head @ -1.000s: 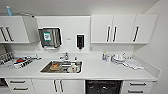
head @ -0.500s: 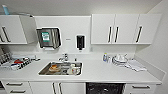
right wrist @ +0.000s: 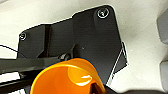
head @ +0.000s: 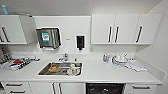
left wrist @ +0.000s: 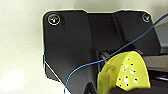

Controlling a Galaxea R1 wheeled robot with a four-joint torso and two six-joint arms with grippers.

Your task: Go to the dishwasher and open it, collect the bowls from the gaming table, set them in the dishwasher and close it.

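close up, left end effector meets a yellow bowl [left wrist: 125,75], right an orange bowl [right wrist: 67,77] — grip unclear.

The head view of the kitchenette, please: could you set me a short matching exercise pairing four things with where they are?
Things:
1. sink
2. dishwasher
3. soap dispenser
4. drying rack

Places:
A. on the wall above the worktop
B. on the worktop at the far left
C. under the worktop, right of the white cabinet doors
D. set into the worktop, with dishes inside

Right pairs: 1-D, 2-C, 3-A, 4-B.
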